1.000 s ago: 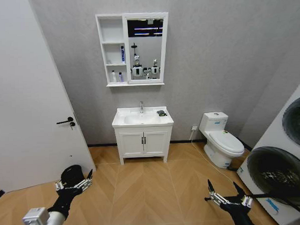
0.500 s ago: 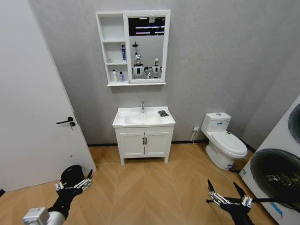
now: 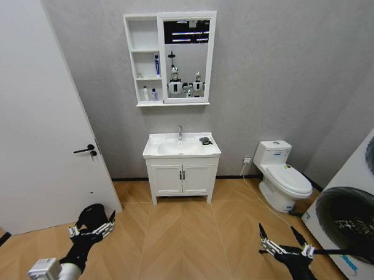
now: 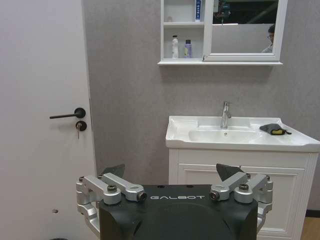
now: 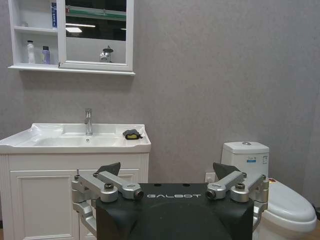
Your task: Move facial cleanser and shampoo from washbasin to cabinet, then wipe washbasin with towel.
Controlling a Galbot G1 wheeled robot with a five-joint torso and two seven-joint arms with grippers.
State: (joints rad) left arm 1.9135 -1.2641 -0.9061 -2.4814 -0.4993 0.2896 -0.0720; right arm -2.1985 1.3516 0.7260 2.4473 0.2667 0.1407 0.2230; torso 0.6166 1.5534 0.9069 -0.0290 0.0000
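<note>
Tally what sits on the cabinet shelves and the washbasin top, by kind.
Bottles on the cabinet bottom shelf: 2 (white bottle, purple bottle)
Blue tube on the middle shelf: 1
Towel on the washbasin: 1
Total: 4

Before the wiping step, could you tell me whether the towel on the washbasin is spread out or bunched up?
Bunched up: the towel sits as a small dark lump on the washbasin rim beside the bowl.

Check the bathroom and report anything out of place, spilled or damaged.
Nothing stands out. The towel lies bunched on the washbasin rim beside the tap. Three bottles stand upright on the cabinet shelves. Left tool and right tool hang open above the floor.
</note>
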